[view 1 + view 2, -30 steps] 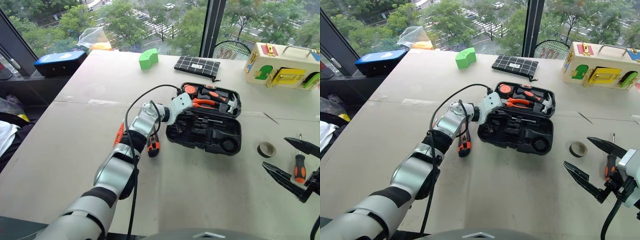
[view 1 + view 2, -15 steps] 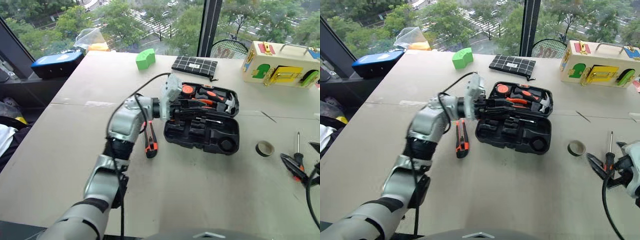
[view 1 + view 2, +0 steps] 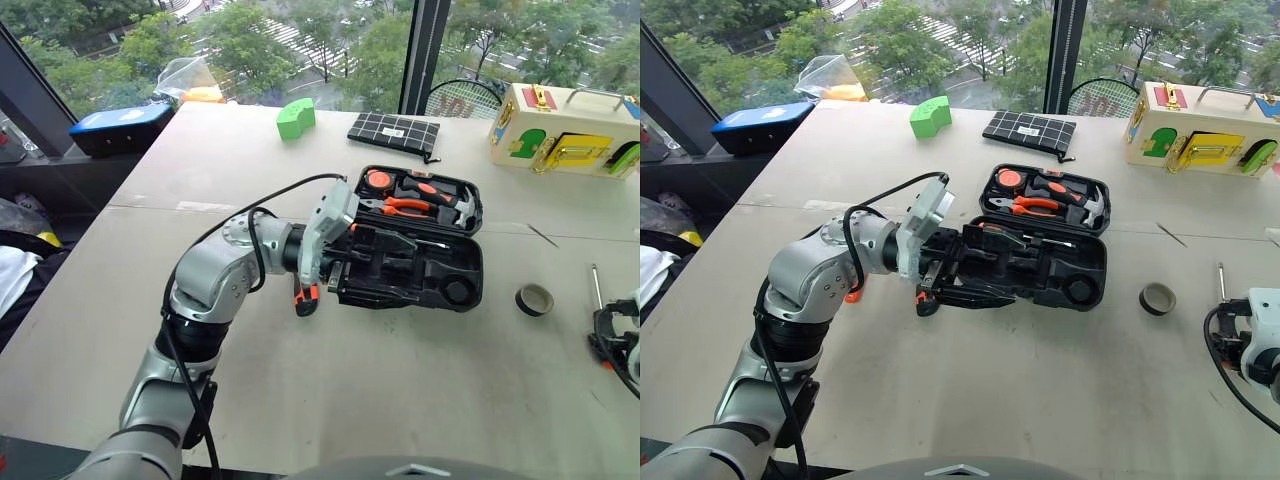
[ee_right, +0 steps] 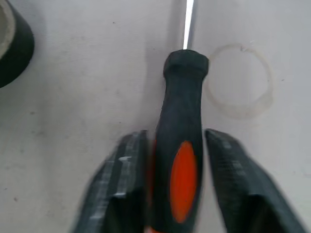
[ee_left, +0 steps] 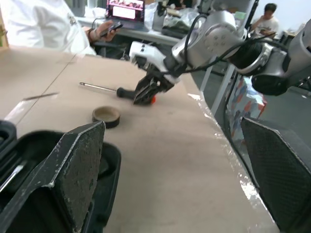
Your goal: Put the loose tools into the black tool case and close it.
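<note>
The black tool case (image 3: 415, 250) lies open at the centre of the surface (image 3: 400, 380). The left hand (image 3: 375, 262) hovers over it, fingers wide. At far right, the right hand (image 4: 170, 184) straddles a black-and-orange screwdriver (image 4: 181, 160), fingers narrow, contact unclear.

The left arm's wrist hides most of the utility knife (image 3: 303, 297) beside the black tool case (image 3: 440, 285).

Tool case (image 3: 1060, 270): black, lay open on the table, lid back.
Screwdriver (image 4: 181, 160): black-and-orange handle, lay flat between the right claw's fingers, seemingly gripped.
Tape roll (image 3: 534, 299): small, black, flat beside the case.
Utility knife (image 3: 305, 296): orange-and-black, just left of the case.
</note>
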Available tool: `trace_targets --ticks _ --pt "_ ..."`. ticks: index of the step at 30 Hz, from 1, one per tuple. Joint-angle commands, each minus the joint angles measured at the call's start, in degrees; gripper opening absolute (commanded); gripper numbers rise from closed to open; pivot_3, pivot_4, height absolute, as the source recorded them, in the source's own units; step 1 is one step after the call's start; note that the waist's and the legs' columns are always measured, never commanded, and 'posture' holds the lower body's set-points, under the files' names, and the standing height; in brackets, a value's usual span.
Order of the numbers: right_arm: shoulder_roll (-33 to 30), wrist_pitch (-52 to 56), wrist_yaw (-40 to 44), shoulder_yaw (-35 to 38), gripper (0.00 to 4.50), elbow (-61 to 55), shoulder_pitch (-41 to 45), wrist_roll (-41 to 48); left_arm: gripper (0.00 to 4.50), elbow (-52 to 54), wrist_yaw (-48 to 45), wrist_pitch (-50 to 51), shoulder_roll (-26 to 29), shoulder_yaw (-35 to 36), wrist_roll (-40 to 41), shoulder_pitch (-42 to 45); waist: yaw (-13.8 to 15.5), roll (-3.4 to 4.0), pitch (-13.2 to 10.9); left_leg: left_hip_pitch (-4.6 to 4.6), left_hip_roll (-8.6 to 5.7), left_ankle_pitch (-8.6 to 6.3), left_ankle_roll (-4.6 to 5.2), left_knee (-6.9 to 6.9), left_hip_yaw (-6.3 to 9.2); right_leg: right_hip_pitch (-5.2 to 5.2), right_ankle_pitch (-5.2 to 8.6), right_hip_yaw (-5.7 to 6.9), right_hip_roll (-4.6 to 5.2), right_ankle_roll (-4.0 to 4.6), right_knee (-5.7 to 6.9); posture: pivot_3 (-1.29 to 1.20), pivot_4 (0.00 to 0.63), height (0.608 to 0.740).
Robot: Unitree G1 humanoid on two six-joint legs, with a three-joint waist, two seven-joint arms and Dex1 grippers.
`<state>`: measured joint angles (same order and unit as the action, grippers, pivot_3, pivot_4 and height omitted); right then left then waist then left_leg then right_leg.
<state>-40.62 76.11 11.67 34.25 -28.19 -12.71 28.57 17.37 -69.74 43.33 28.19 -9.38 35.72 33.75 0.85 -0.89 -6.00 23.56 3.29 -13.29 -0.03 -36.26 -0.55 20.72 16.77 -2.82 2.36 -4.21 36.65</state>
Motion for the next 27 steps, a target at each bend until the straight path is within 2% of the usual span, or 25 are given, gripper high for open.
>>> trace_targets --ticks 1,3,6,8,10,12,16,21,27 --pt "-2.2 -2.6 2.3 3.0 0.7 -2.8 -0.4 -1.1 4.5 2.3 3.9 -3.1 0.1 2.8 -0.5 -1.8 0.0 0.0 0.0 0.02 -0.01 0.0 0.0 -0.02 0.0 0.0 0.01 -0.09 -0.03 -0.02 0.0 0.0 0.15 0.74" --pt "-3.1 -8.0 5.5 2.4 0.7 -5.5 1.4 -0.3 4.5 1.7 5.7 -9.7 -1.8 5.4 -1.4 -4.8 -0.2 0.07 0.0 0.04 -0.04 0.0 0.0 -0.06 -0.02 0.0 0.02 -0.26 -0.06 -0.05 -0.02 0.0 0.15 0.74" --pt "-2.2 -15.9 13.8 1.3 0.7 -7.7 6.4 5.5 4.5 2.0 2.1 -8.4 2.9 6.3 0.3 -7.6 -1.5 0.03 0.0 -0.05 -0.02 0.0 0.0 -0.09 -0.09 -0.01 0.02 -0.41 -0.13 -0.05 0.04 0.0 0.15 0.74" --pt "-9.6 -22.3 21.0 -13.6 0.7 -7.5 14.3 1.3 4.5 3.0 -0.6 -8.2 6.9 11.6 4.0 -13.3 -2.3 0.11 -0.1 -0.16 0.03 0.0 0.01 -0.04 -0.07 -0.02 0.02 -0.46 -0.23 -0.04 0.1 0.0 0.15 0.74" --pt "-13.5 -27.1 26.2 -25.9 0.7 -4.8 22.5 -2.9 4.5 3.8 -1.2 -9.0 9.7 15.3 5.2 -18.3 -3.6 0.17 -0.3 -0.37 0.08 0.0 0.01 0.06 -0.23 -0.06 0.03 -0.68 -0.27 -0.03 0.11 0.0 0.15 0.74" --pt "-12.6 -29.4 30.0 -34.5 0.7 0.5 31.4 -4.9 4.5 4.1 -0.6 -9.1 11.5 18.2 5.8 -22.3 -3.3 -0.16 -0.4 -0.73 0.17 -0.01 0.02 0.36 -0.48 -0.1 0.09 -0.93 -0.32 0.08 0.12 0.0 0.15 0.74" --pt "-9.5 -34.7 39.0 -48.8 0.7 12.1 44.9 -10.7 4.5 5.1 -0.6 -10.6 14.6 22.8 5.8 -29.5 -1.9 -0.4 -0.6 -0.62 0.25 -0.02 0.02 0.39 -0.41 -0.01 0.14 -0.9 -0.37 0.16 0.08 0.0 0.15 0.74" --pt "-8.5 -44.1 48.9 -59.4 0.7 25.7 52.1 -19.3 4.5 6.2 1.3 -12.3 15.1 25.2 5.8 -33.5 -0.2 -0.48 -0.7 -0.55 0.15 -0.06 0.06 0.4 -0.45 0.0 0.14 -0.94 -0.26 0.16 0.02 0.0 0.15 0.74" --pt "-7.8 -50.1 55.1 -62.5 0.7 36.5 55.0 -25.1 4.5 9.5 4.2 -12.4 14.6 26.2 6.9 -36.6 -0.2 -0.53 -0.7 -0.61 0.16 -0.06 0.06 0.27 -0.63 -0.03 0.14 -0.98 -0.23 0.17 0.03 0.0 0.15 0.74"
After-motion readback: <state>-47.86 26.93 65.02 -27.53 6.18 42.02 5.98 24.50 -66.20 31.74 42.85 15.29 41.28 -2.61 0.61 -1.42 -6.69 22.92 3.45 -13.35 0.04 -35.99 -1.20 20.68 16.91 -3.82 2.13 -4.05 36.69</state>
